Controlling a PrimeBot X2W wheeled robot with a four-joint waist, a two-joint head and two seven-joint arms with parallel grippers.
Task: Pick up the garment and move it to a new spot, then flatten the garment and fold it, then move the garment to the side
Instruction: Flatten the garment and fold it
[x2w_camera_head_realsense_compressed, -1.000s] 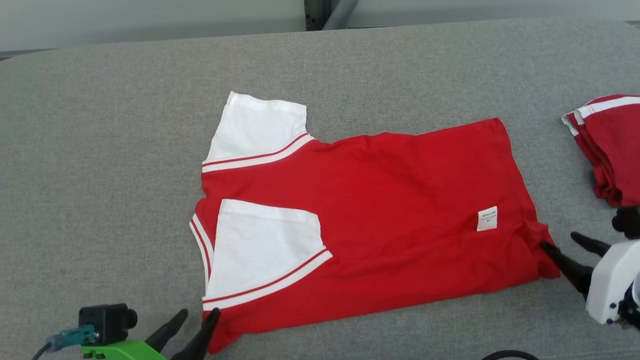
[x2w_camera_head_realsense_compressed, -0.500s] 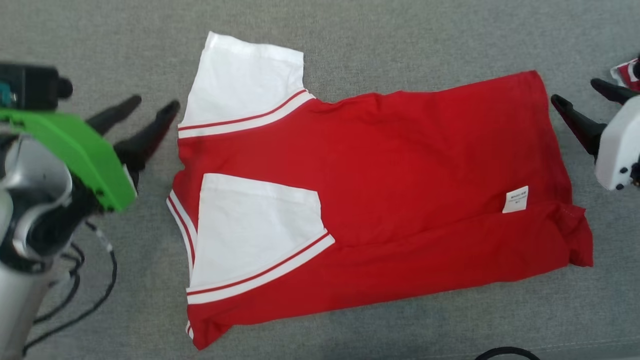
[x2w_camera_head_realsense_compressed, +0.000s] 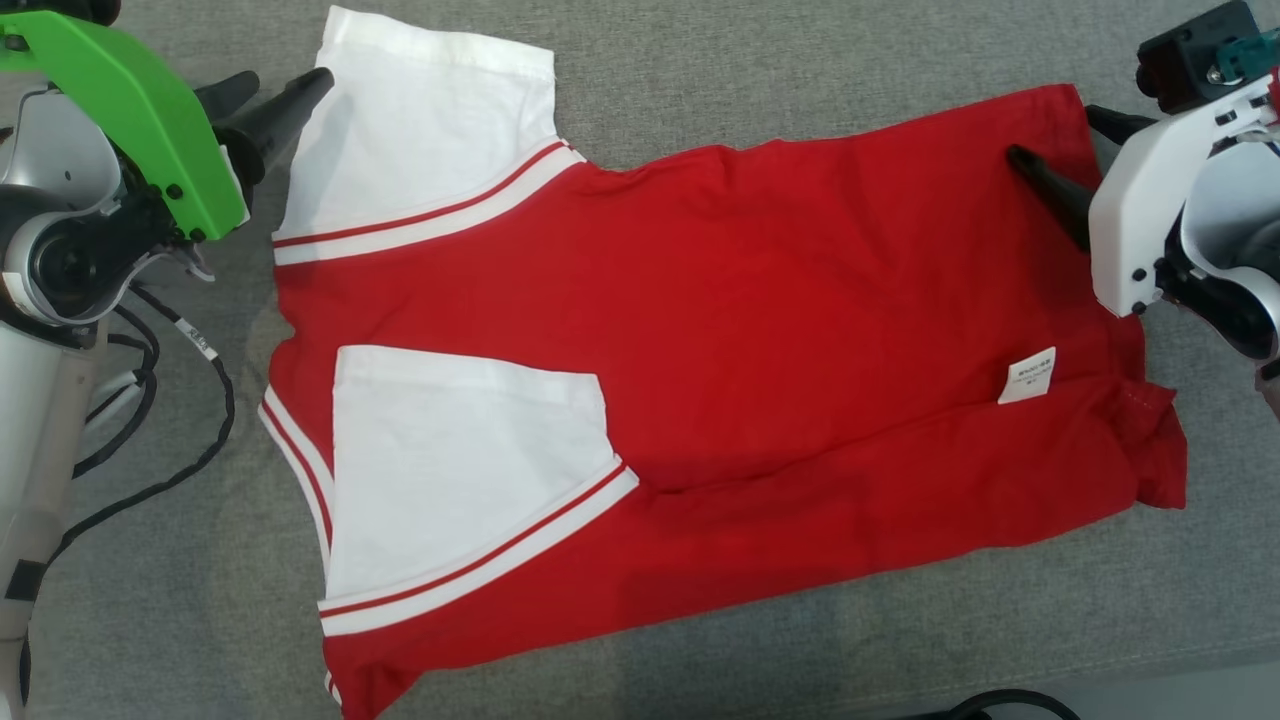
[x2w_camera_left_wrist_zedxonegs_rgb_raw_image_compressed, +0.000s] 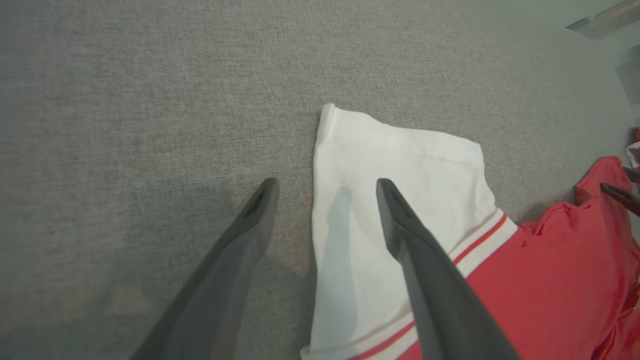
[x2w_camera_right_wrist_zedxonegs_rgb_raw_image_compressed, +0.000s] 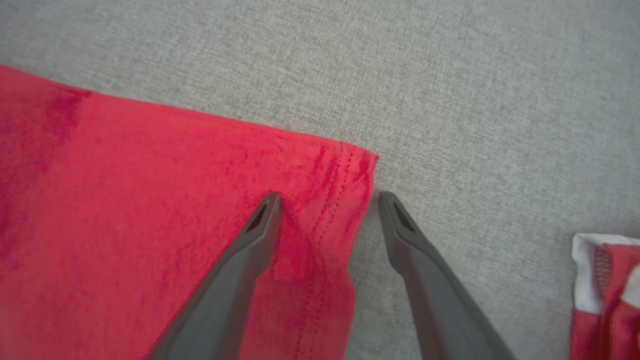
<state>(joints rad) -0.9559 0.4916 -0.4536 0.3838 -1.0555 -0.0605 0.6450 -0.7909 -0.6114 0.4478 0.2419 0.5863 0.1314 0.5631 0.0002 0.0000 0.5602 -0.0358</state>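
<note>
The garment (x2w_camera_head_realsense_compressed: 760, 330) is a red T-shirt with white sleeves, lying flat on the grey table (x2w_camera_head_realsense_compressed: 700, 60), near sleeve folded onto the body. My left gripper (x2w_camera_head_realsense_compressed: 283, 85) is open at the far white sleeve (x2w_camera_left_wrist_zedxonegs_rgb_raw_image_compressed: 405, 165). In the left wrist view the left gripper (x2w_camera_left_wrist_zedxonegs_rgb_raw_image_compressed: 326, 185) has one finger over the sleeve's edge and the other over bare table. My right gripper (x2w_camera_head_realsense_compressed: 1055, 135) is open at the far hem corner. In the right wrist view the right gripper (x2w_camera_right_wrist_zedxonegs_rgb_raw_image_compressed: 330, 196) straddles that red corner (x2w_camera_right_wrist_zedxonegs_rgb_raw_image_compressed: 345, 170). Neither grips the cloth.
A second folded red and white garment (x2w_camera_right_wrist_zedxonegs_rgb_raw_image_compressed: 605, 295) lies to the right, apart from the shirt. Black cables (x2w_camera_head_realsense_compressed: 190, 400) hang by my left arm. The table's near edge (x2w_camera_head_realsense_compressed: 1150, 675) shows at the lower right.
The head camera has tilted down and nearer. Both arms have gone from the shirt's near edge to its far edge, left to the far sleeve, right to the far hem corner. Both stay open.
</note>
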